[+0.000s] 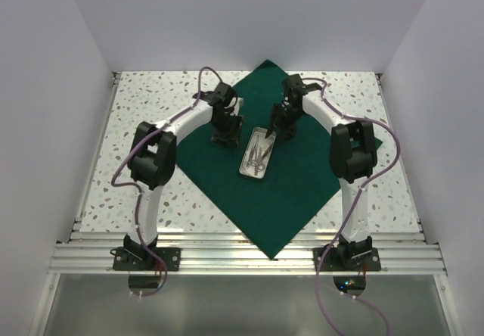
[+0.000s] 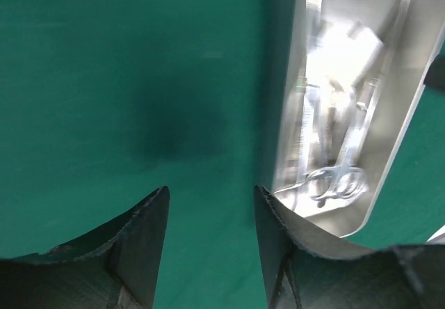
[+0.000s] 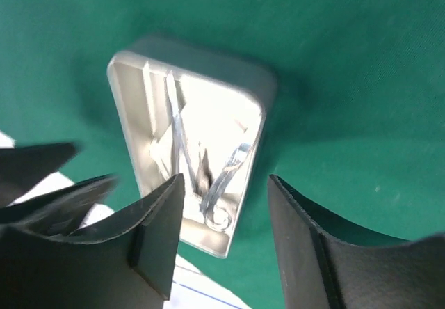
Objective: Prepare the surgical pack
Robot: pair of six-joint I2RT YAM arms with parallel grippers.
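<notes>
Green drape (image 1: 295, 192) w/ steel tray (image 1: 252, 174) holding scissor-type instr. (image 1: 260, 153); L gripper (image 2: 211, 197) & R gripper (image 3: 224, 184) both spread, empty, beside tray.

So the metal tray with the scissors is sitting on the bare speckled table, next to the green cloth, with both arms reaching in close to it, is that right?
Not quite. The metal tray sits on the green cloth, not on the bare speckled table beside it. The top external view shows green fabric all around the tray. The rest is right: the scissor-like instruments lie in the tray and both arms reach in close to it.
</notes>
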